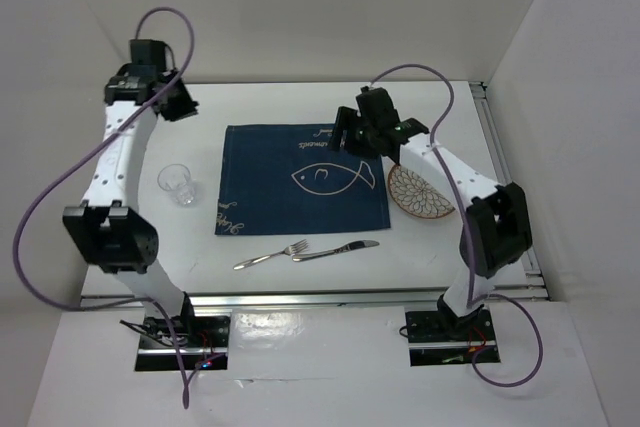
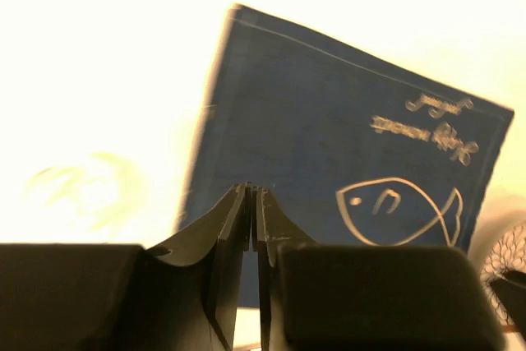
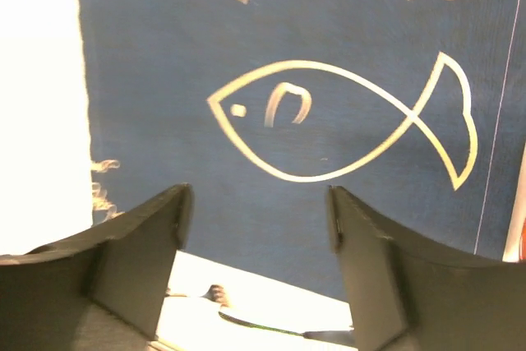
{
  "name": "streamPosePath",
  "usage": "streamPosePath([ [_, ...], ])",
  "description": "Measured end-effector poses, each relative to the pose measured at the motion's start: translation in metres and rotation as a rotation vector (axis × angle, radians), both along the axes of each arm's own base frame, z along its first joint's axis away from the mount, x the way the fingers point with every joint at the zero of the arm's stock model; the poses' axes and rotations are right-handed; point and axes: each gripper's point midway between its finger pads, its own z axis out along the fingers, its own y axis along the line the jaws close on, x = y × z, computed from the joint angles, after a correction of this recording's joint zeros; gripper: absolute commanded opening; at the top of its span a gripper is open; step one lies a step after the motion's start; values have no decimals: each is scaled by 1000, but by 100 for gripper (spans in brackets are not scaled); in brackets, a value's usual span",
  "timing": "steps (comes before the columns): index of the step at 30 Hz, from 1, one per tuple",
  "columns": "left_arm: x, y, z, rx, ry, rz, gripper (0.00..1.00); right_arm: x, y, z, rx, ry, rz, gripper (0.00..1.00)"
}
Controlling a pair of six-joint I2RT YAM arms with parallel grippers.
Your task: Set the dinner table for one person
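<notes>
The white dinner table (image 1: 270,112) carries a navy placemat (image 1: 300,179) with a white fish drawing. A clear glass (image 1: 178,184) stands left of the mat. A patterned plate (image 1: 420,192) lies at the mat's right edge, partly under my right arm. A fork (image 1: 270,255) and a knife (image 1: 335,250) lie in front of the mat. My left gripper (image 1: 183,102) is shut and empty, high over the far left of the table. My right gripper (image 1: 350,132) is open and empty above the mat's far right part. In the right wrist view the mat (image 3: 288,55) fills most of the frame.
White walls close in the table at the back and right. A metal rail (image 1: 510,177) runs along the right edge and the near edge. In the left wrist view the mat (image 2: 329,137), a blurred glass (image 2: 82,191) and the plate's rim (image 2: 505,256) show.
</notes>
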Motion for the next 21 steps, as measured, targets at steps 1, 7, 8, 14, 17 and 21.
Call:
streamPosePath([
  [1,-10,14,9,8,-21,29,24,-3,0,13,6,-27,1,83],
  [7,-64,69,3,82,6,163,54,-33,-31,32,-37,-70,-82,99],
  [8,-70,67,-3,86,22,152,67,-41,-44,24,-59,-47,-120,99],
  [14,-95,46,-14,48,38,81,72,-98,-137,-12,-61,93,-413,99],
  [17,-99,37,-4,20,-12,44,72,-125,-178,-13,31,100,-593,99],
  [21,-97,27,7,-10,-63,3,73,-146,-197,-24,148,122,-718,98],
])
